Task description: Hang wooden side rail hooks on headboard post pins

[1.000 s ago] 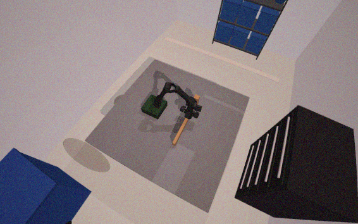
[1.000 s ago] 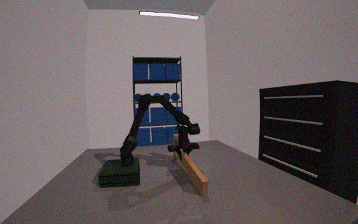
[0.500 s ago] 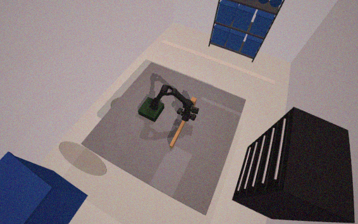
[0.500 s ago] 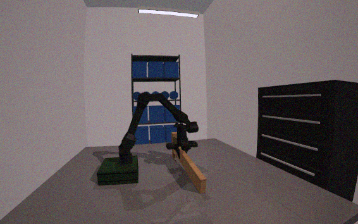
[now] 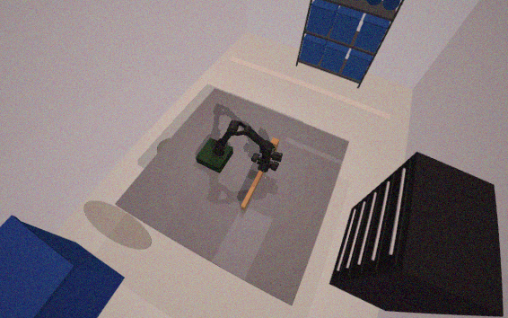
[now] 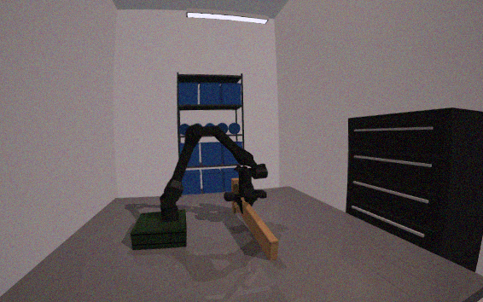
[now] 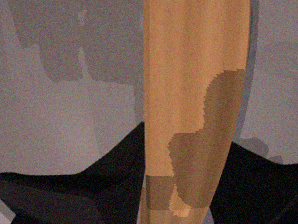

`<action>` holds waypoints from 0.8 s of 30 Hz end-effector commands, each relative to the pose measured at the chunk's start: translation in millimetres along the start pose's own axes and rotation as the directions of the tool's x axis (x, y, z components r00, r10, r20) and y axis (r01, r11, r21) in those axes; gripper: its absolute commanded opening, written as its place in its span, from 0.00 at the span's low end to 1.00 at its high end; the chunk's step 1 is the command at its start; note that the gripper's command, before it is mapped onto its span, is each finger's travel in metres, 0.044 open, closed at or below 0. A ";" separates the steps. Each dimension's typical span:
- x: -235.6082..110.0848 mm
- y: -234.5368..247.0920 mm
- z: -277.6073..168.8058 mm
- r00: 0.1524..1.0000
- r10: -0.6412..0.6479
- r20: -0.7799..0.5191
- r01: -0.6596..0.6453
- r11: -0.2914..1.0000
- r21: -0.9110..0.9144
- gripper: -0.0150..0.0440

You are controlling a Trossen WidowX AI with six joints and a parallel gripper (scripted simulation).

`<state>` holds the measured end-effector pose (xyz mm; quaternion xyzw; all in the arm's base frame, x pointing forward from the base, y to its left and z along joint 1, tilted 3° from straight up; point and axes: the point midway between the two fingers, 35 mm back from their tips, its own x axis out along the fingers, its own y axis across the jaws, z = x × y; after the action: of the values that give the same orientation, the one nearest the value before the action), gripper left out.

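Observation:
The wooden side rail (image 5: 251,190) (image 6: 259,228) (image 7: 192,60) runs from under the gripper towards the front of the table. My gripper (image 5: 263,170) (image 6: 242,206) (image 7: 168,127) is shut on the rail, with one black finger on each side of it. The rail's near end is low, at or just above the table; exact contact is unclear. The headboard post (image 5: 275,142) (image 6: 235,183) stands upright just behind the gripper, partly covered by it. The hooks, the pins and the slot cannot be made out, so whether they touch is hidden.
The arm's green base (image 5: 214,154) (image 6: 159,230) stands left of the rail on the grey table (image 5: 287,265) (image 6: 363,264). A black drawer cabinet (image 5: 453,234) (image 6: 465,183) is at the right, beyond the table. Shelving with blue bins (image 5: 343,27) (image 6: 210,94) stands behind.

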<state>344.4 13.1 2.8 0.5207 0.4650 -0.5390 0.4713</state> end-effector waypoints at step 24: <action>-1.1 0.5 -3.6 1.000 0.004 -0.003 -0.004 1.000 0.004 0.25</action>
<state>344.5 15.6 2.2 0.5209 0.4645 -0.5389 0.4718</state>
